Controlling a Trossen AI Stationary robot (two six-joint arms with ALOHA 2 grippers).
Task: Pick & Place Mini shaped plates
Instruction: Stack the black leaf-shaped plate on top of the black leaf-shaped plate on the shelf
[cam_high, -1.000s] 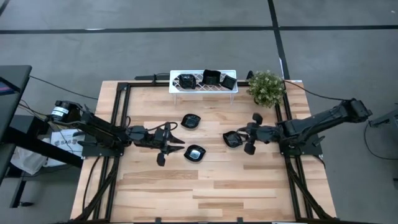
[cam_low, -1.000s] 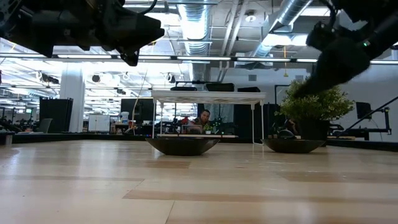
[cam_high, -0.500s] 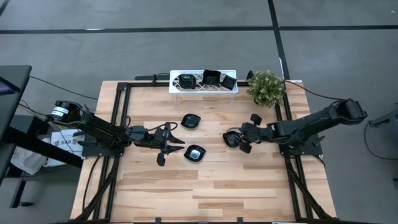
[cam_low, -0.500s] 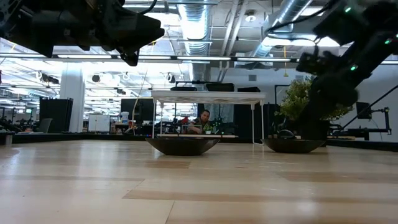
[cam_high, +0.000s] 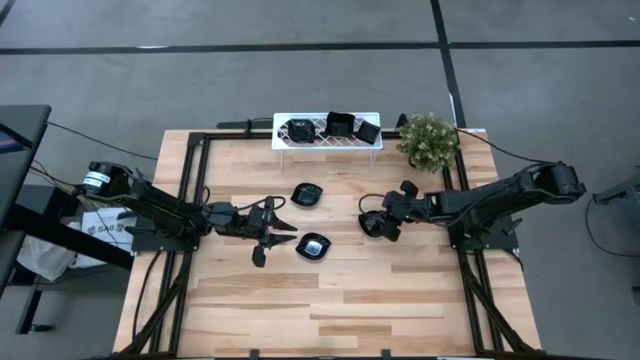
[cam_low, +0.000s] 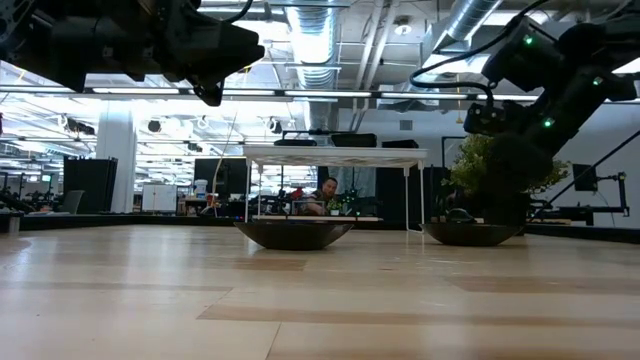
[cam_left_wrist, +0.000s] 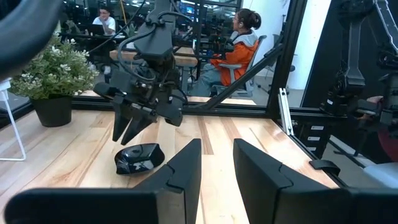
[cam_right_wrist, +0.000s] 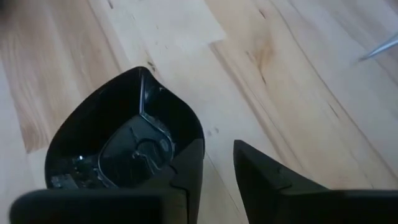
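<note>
The wooden desk (cam_high: 330, 300) carries everything, framed by black rails. At its far edge stands a white lattice rack (cam_high: 327, 133) holding three mini shaped plates (cam_high: 340, 125) side by side, and just beside the rack's right end sits a small potted plant (cam_high: 428, 140).

The left arm (cam_high: 150, 212) reaches in from the left side, and the left gripper (cam_high: 280, 230) hangs above the desk near the middle, its jaws spread apart and holding nothing. Just beside it lies a rounded plate (cam_high: 314, 245), apart from the fingertips. A second plate (cam_high: 308, 194) lies farther back, between that one and the rack.

The right arm (cam_high: 510, 195) stretches in from the right side, and the right gripper (cam_high: 385, 212) is tilted down over a third plate (cam_high: 373, 224) on the right half of the desk. In the right wrist view this glossy dish (cam_right_wrist: 121, 149) lies flat on the wood, with one finger (cam_right_wrist: 186, 168) over its rim and the other beside it on bare wood; the jaws stand slightly apart and are not clamped on the dish.
</note>
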